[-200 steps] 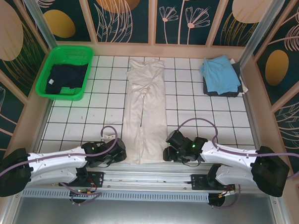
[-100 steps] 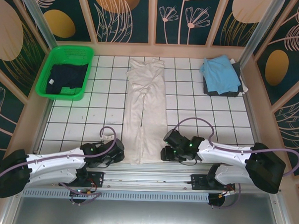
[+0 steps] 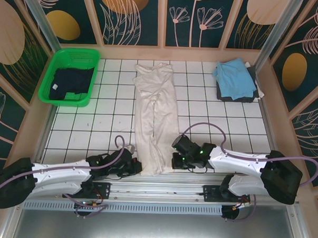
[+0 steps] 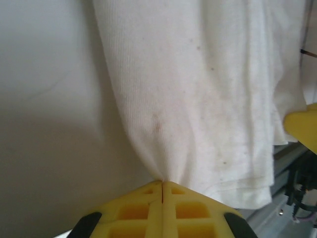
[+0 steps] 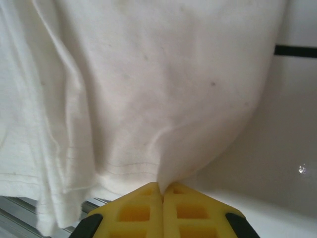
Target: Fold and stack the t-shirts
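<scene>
Two-arm rig is working mid-fold on the cream-white t-shirt [image 3: 155, 113], which is lying as a long narrow strip down the ctr of the gridded table [image 3: 106, 114], collar end toward the far wall & hem at the near edge. The left gripper [image 4: 162, 183] is pinching the hem's left corner w/ its yellow jaws pressed fully together on a tuck of cloth. The right gripper [image 5: 162, 185] is doing the same at the right corner, jaws likewise clamped tight on fabric, w/ cloth puckering up into both pinches. The light blue t-shirt [image 3: 234, 77] is sitting folded at far right atop the dark grey t-shirt [image 3: 228, 97] (the start of the stack, by the look of it), while the dark navy t-shirt [image 3: 71, 83] is waiting crumpled in the green basket [image 3: 67, 101] at far left. Step in hand, as judged: the crosswise fold of the cream shirt, its sides being already turned in. Next move is likely calling for both arms lifting together & carrying the hem toward the collar, staying level & evenly spaced so the strip is doubling over w/o skewing, then letting go as hem is meeting collar. After that, prob. one more fold before the shirt is going onto the stack.
</scene>
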